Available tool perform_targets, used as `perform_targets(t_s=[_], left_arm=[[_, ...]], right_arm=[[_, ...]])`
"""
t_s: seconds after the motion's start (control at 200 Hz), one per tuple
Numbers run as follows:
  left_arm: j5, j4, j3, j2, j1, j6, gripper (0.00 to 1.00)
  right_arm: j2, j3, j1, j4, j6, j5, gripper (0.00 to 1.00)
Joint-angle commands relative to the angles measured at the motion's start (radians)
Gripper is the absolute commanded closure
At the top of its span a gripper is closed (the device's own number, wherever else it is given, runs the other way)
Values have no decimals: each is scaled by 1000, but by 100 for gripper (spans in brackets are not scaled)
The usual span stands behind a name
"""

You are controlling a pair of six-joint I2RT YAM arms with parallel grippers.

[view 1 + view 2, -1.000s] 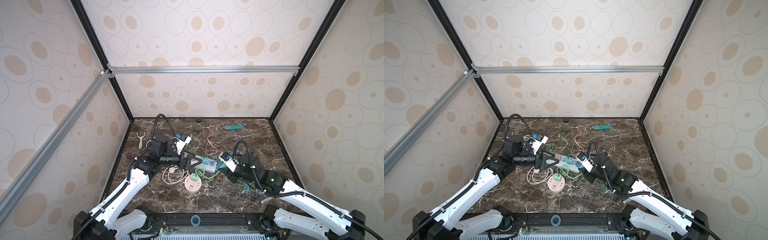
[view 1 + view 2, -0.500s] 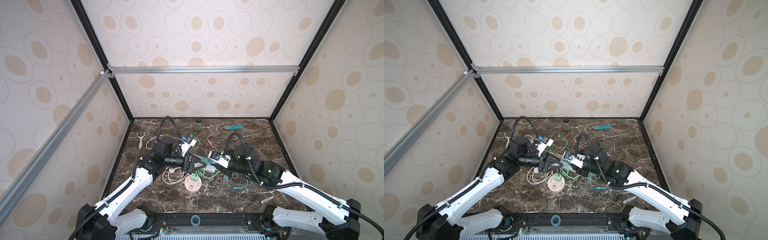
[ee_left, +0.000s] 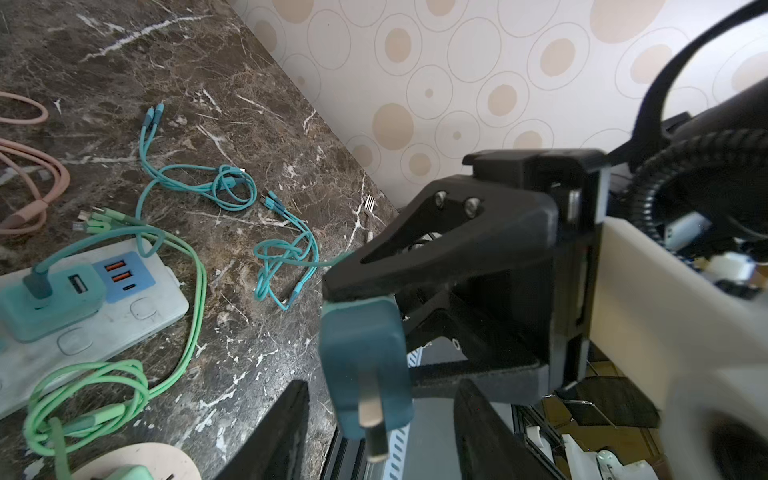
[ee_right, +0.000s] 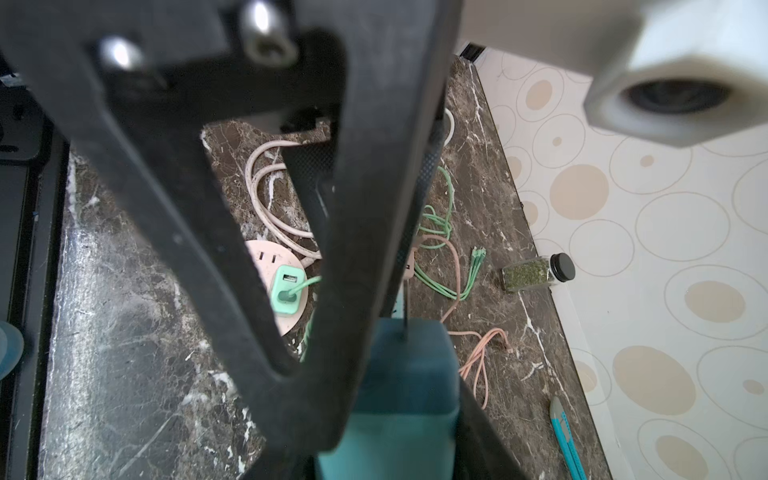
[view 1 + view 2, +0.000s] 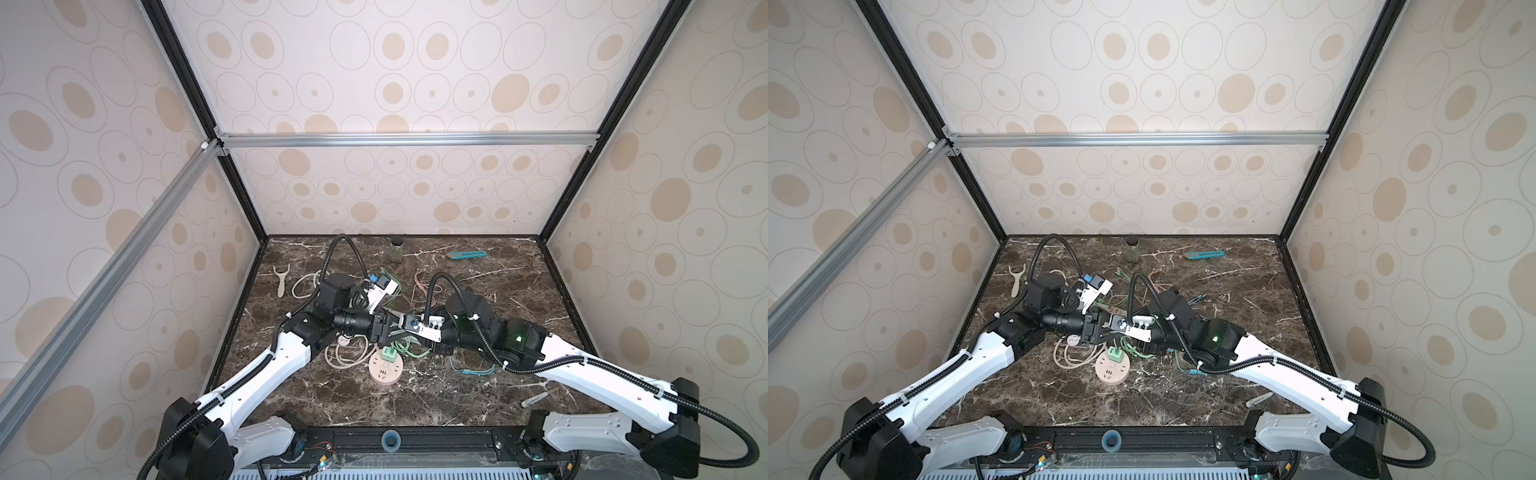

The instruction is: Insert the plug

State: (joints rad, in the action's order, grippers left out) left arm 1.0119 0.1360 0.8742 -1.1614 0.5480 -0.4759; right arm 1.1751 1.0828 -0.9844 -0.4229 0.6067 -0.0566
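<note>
Our right gripper (image 3: pixel 376 332) clamped on the teal plug (image 3: pixel 363 353), plug held clear above the marble table (image 3: pixel 249 104), its prongs (image 3: pixel 370 409) reaching into our left gripper (image 3: pixel 382 386), whose jaws we see standing apart on either side.

1. This is a robot test cell in a lab: two white-and-black arms, left (image 5: pixel 266 370) and right (image 5: pixel 582 370), stand on a rail (image 5: pixel 436 438) at the front edge.
2. Black posts (image 5: pixel 183 75) and an aluminium bar (image 5: pixel 407 139) frame walls (image 5: pixel 374 62) of circle-patterned panels.
3. The marble-look bench (image 5: pixel 478 395) carries mixed odds and ends: cables (image 3: pixel 286 254), a spice jar (image 5: pixel 397 249) and a box cutter (image 5: pixel 467 254).
</note>
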Motion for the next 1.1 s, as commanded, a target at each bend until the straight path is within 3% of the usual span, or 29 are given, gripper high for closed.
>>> perform_targets(t_s=[0.0,0.19,0.385,0.515,0.695,0.855,1.005,1.095], left_arm=[[4,-32,43,-3,9,-6,47],[5,-47,42,-14,10,-21,58],[5,-65,38,-12,9,-36,80],[0,-84,36,-11,11,-50,90],[-46,-133,39,-12,9,-71,95],[-99,-248,36,-15,9,-106,98],[-145,-336,45,-20,3,-125,100],[-155,-406,43,-17,3,-132,100]], right_arm=[[11,35,-17,30,34,-19,78],[23,41,-32,36,46,-22,79],[13,26,-33,74,39,-50,76],[-8,-11,-33,128,2,-96,64],[-90,-35,-15,112,-155,-132,49],[-221,-61,29,92,-342,-54,30],[-310,-62,104,60,-574,142,25],[-337,-106,151,130,-724,297,26]])
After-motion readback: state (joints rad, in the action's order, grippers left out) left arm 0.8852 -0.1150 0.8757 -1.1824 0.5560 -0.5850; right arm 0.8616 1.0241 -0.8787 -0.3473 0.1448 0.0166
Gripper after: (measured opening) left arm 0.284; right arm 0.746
